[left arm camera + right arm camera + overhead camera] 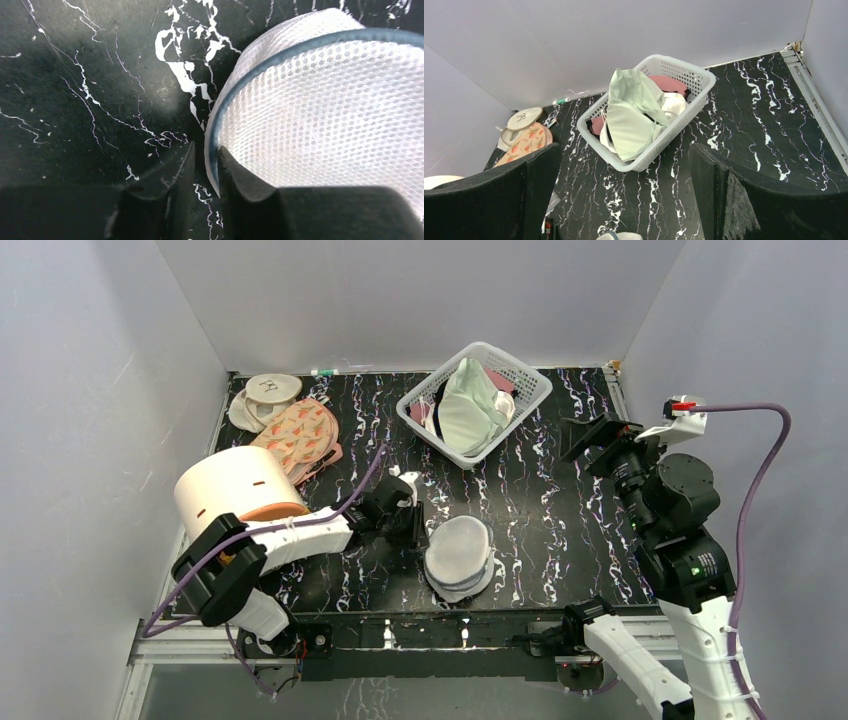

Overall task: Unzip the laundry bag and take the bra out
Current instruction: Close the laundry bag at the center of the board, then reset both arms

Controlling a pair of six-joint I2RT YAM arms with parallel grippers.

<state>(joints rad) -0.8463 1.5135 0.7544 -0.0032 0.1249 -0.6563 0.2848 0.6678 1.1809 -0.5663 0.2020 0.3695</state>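
The laundry bag (458, 558), a round white mesh case with a blue-grey rim zipper, lies near the table's front middle. My left gripper (415, 525) is at its left edge. In the left wrist view the bag's rim (214, 150) stands between the narrowly parted fingers (240, 177), against the right one, with a slit of table showing by the left one. My right gripper (590, 445) is raised at the right, wide open and empty (624, 190). A pale mint-green bra (465, 405) lies in the white basket, also seen in the right wrist view (634, 115).
The white lattice basket (520, 375) stands at the back middle with other garments. A cream cylinder with an orange base (235, 490) lies behind the left arm. Peach floral pads (300, 435) and a white round piece (272, 388) lie at the back left. Walls enclose three sides.
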